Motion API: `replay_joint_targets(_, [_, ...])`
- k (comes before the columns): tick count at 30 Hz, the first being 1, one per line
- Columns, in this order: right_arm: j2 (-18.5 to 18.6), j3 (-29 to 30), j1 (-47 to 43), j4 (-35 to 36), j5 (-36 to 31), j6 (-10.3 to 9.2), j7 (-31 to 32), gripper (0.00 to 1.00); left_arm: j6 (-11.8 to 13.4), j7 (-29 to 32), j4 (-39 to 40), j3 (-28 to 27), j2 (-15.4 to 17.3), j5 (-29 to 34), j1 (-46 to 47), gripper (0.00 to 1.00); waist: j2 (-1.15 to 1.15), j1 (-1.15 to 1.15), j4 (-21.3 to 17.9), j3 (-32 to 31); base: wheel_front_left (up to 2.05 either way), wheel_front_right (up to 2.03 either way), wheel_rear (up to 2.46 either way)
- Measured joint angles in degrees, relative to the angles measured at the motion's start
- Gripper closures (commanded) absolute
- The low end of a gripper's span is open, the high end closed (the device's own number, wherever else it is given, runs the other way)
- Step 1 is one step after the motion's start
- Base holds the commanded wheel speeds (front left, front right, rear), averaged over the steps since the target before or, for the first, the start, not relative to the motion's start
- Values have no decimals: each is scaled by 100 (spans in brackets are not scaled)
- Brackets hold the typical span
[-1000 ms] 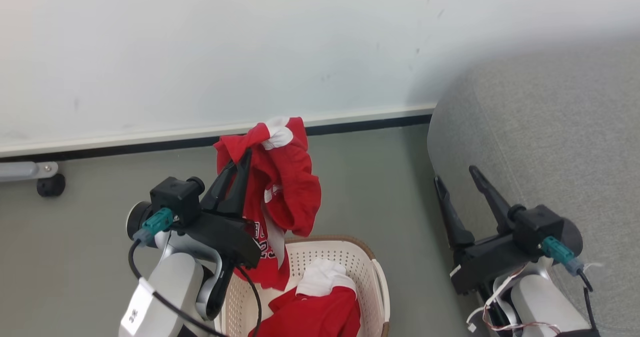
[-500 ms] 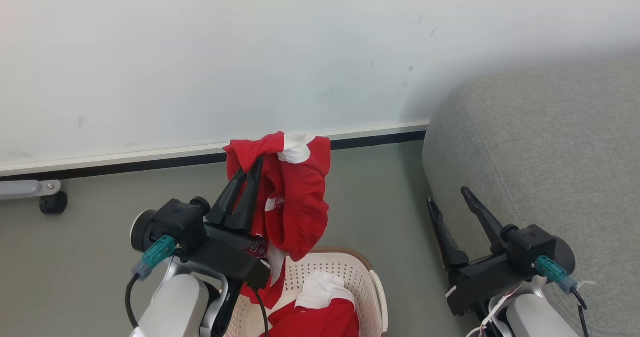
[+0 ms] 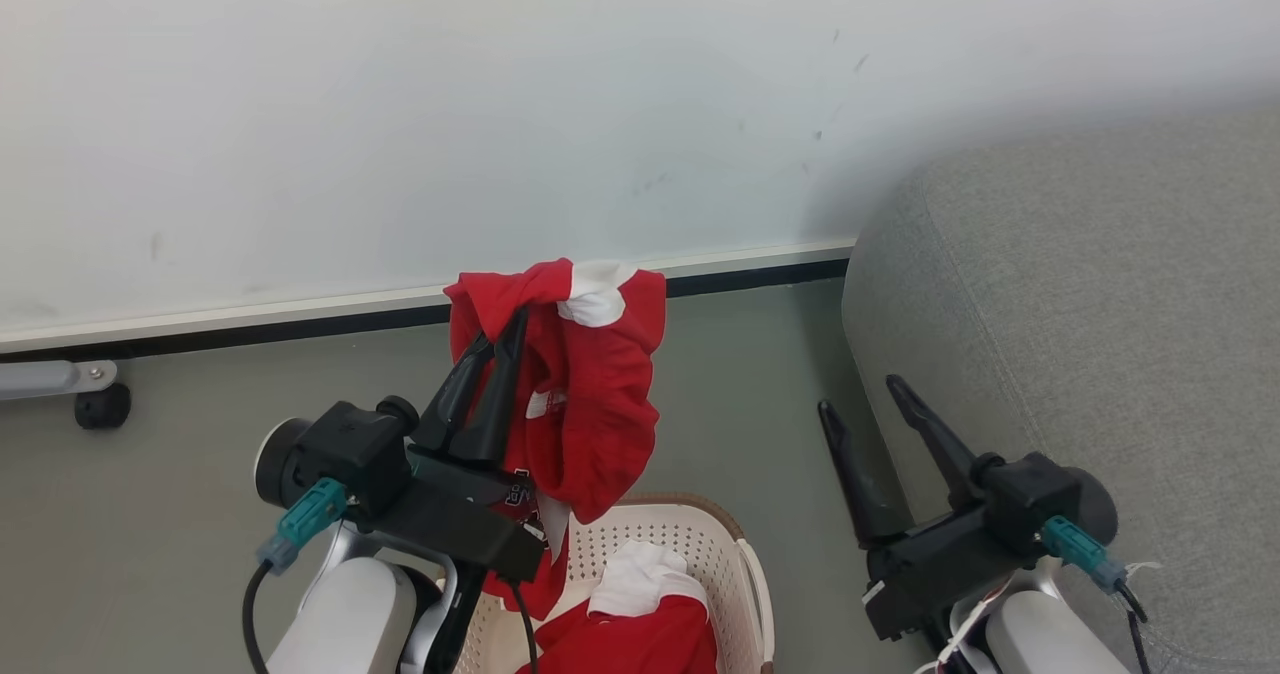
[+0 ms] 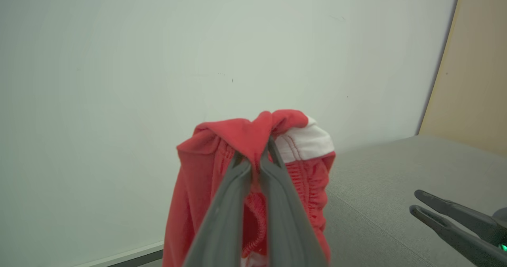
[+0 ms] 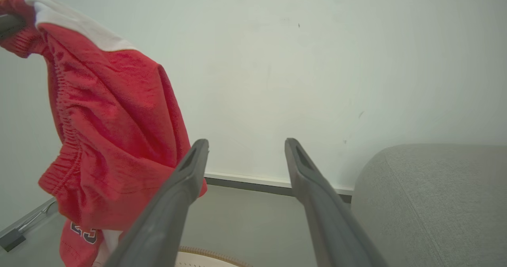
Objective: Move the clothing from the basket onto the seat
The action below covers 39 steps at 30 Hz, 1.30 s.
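1. Grip: left gripper (image 3: pixel 505 326) clamped tight on a bunched fold of red garment (image 3: pixel 590 394), fingers pointing up and away toward wall (image 3: pixel 400 104).
2. Hangs from that pinch in loose folds: white panel at the top just beside the fingertips, gathered elastic edge running down one side, dark printed numerals near the lower hem.
3. Lifted above basket (image 3: pixel 742 554), lower hem dropping to about the level of the rim on the left side; cannot tell whether it touches the rim, since the gripper body hides that spot.
4. Inside basket: second garment (image 3: pixel 640 639), red with a crumpled white part on top, lying toward the right wall.
5. Right gripper (image 3: pixel 860 394) spread wide and empty, fingers raised just beside the rounded edge of seat (image 3: pixel 1080 284), well to the right of the hanging garment.
6. Grey woven seat with a visible seam, standing right of basket with a strip of floor (image 3: pixel 750 374) between; both garments apart from it.
7. Dark skirting strip along the foot of wall; black caster (image 3: pixel 100 406) at far left.
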<state>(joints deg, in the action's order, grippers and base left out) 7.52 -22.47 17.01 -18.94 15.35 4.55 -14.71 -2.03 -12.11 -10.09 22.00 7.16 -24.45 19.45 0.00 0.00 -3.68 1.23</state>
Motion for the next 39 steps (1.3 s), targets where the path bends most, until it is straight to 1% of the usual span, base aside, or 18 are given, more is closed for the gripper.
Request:
replay_joint_targets(6, [-124, -321, 73, 59, -24, 66, 13, 0, 47, 102, 155, 19, 7, 0, -1, 100, 0, 0, 14, 12, 0, 0, 0])
replay_joint_targets(7, [-153, -390, 120, 67, -25, 103, 46, 0, 49, 130, 176, 21, 7, 0, -1, 100, 0, 0, 18, 15, 0, 0, 0])
replay_joint_targets(13, [-293, -913, 389, 70, -47, 179, 105, 0, 55, 246, 304, 67, 7, 8, -1, 100, 0, 0, 47, 35, 0, 0, 0])
replay_joint_targets(17, [-364, -1233, 598, -34, -65, 203, 113, 0, 59, 298, 388, 110, 2, 35, -1, 100, 0, 0, 77, 47, 0, 0, 0])
replay_joint_targets(23, [-379, -1552, 993, -308, 7, 230, 181, 0, 54, 389, 534, 222, -41, 35, 5, 100, 0, 0, 160, 68, 0, 0, 0])
replay_joint_targets(27, [-386, -1777, 1265, -567, 122, 236, 214, 0, 54, 436, 614, 265, -42, 41, 5, 100, 0, 0, 196, 85, 0, 0, 0])
replay_joint_targets(33, [-380, -2473, 1685, -608, 705, 250, 232, 0, 49, 509, 692, 368, -71, 42, 7, 100, 0, 0, 270, 100, 0, 0, 0])
replay_joint_targets(34, [-380, -2555, 1754, -626, 784, 250, 227, 62, 48, 535, 702, 383, -77, 42, 7, 100, 0, 0, 284, 102, 0, 0, 0])
replay_joint_targets(35, [-380, -2555, 1754, -626, 784, 250, 227, 85, 48, 535, 702, 383, -77, 42, 7, 100, 0, 0, 284, 102, 0, 0, 0])
replay_joint_targets(36, [-378, -2679, 1871, -695, 946, 249, 225, 100, 45, 547, 717, 408, -86, 42, 8, 100, 0, 0, 310, 108, 0, 0, 0])
replay_joint_targets(39, [-378, -2761, 1944, -743, 1073, 210, 221, 100, 44, 554, 747, 420, -87, 42, 9, 100, 0, 0, 334, 118, 0, 0, 0])
